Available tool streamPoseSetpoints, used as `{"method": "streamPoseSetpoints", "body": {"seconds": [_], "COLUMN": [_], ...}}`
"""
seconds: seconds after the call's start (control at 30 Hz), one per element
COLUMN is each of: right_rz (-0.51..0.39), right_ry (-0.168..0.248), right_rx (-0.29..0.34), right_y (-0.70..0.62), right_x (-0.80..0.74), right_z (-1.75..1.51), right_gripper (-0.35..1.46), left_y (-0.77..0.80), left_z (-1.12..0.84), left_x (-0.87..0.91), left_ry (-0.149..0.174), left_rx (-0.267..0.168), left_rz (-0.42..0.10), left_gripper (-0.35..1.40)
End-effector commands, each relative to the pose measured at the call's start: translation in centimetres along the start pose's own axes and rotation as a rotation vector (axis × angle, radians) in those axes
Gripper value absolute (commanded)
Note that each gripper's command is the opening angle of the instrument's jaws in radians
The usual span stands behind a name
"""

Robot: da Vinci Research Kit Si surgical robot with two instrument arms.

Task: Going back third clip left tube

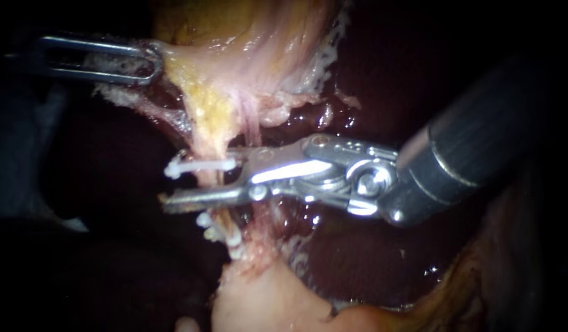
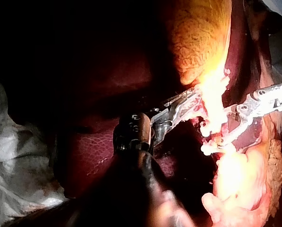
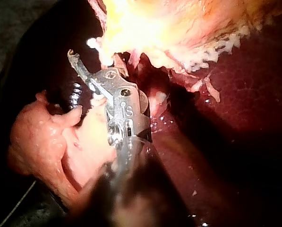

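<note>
At the far left my left instrument [image 1: 153, 61] has its jaws pressed together on a pale fold of tissue [image 1: 235, 55], pinching its edge. From that fold the tube [image 1: 205, 138] runs down as a yellowish strand. A white clip [image 1: 201, 166] sits closed across the tube, its ends sticking out on both sides. Lower on the same strand is a small cluster of older clips [image 1: 225, 232], well apart from the new one.

My right instrument [image 1: 173, 183] comes in from the right and reaches across the tube. Its jaws are spread with a clear gap between them and grip nothing. The upper jaw lies close along the white clip, and I cannot tell whether it touches it. The lower jaw crosses the tube just under the clip and above the older cluster.

Dark red, wet liver [image 1: 370, 80] lies behind and around both instruments. In the left wrist view a pale crumpled sheet [image 2: 8, 156] lies beside my left shaft, away from the tissue.
</note>
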Motion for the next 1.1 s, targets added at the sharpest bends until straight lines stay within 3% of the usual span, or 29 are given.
{"method": "streamPoseSetpoints", "body": {"seconds": [0.03,0.47,0.9,1.1], "right_rz": [-0.011,-0.287,-0.376,-0.388], "right_ry": [-0.002,-0.014,-0.019,-0.020], "right_rx": [-0.003,0.004,0.012,0.005], "right_y": [0.00,-0.23,-0.38,-0.39], "right_x": [-0.02,-0.18,-0.23,-0.21], "right_z": [-0.04,-1.01,-1.81,-1.96], "right_gripper": [0.50,0.50,0.50,0.50], "left_y": [0.00,0.00,0.00,0.00], "left_z": [0.00,-0.02,-0.02,-0.02], "left_x": [0.00,-0.01,-0.01,-0.01], "left_ry": [0.000,-0.001,-0.001,-0.001], "left_rx": [0.000,-0.001,-0.001,-0.001], "left_rz": [0.001,0.001,0.001,0.001], "left_gripper": [-0.35,-0.35,-0.35,-0.35]}}
